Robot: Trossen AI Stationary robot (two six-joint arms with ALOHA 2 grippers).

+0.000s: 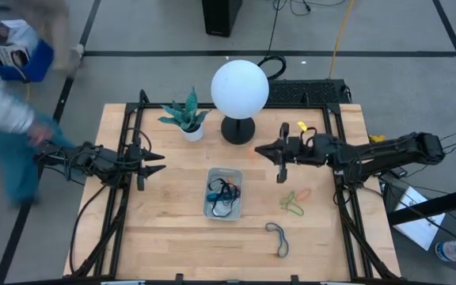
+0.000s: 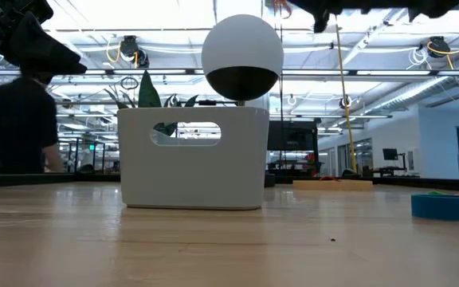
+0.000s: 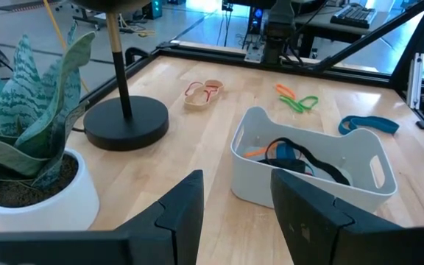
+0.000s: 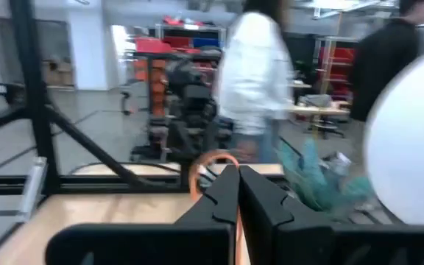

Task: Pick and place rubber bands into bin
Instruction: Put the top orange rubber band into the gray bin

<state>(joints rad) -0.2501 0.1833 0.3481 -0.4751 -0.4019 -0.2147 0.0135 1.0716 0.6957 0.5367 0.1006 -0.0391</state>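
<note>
Wooden surface (image 1: 172, 237) carries a white globe lamp (image 1: 240, 89) and a potted plant (image 1: 187, 119) behind the bin (image 1: 222, 194), which holds black, blue and orange rubber bands (image 3: 289, 154). Loose bands lie right of it: green and orange (image 1: 294, 200), a grey-blue one (image 1: 279, 239). The right claw (image 1: 281, 163), clamped on an orange band (image 4: 210, 168), hangs above the surface right of the bin. The left claw (image 1: 150, 163), fingers apart, waits left of it.
</note>
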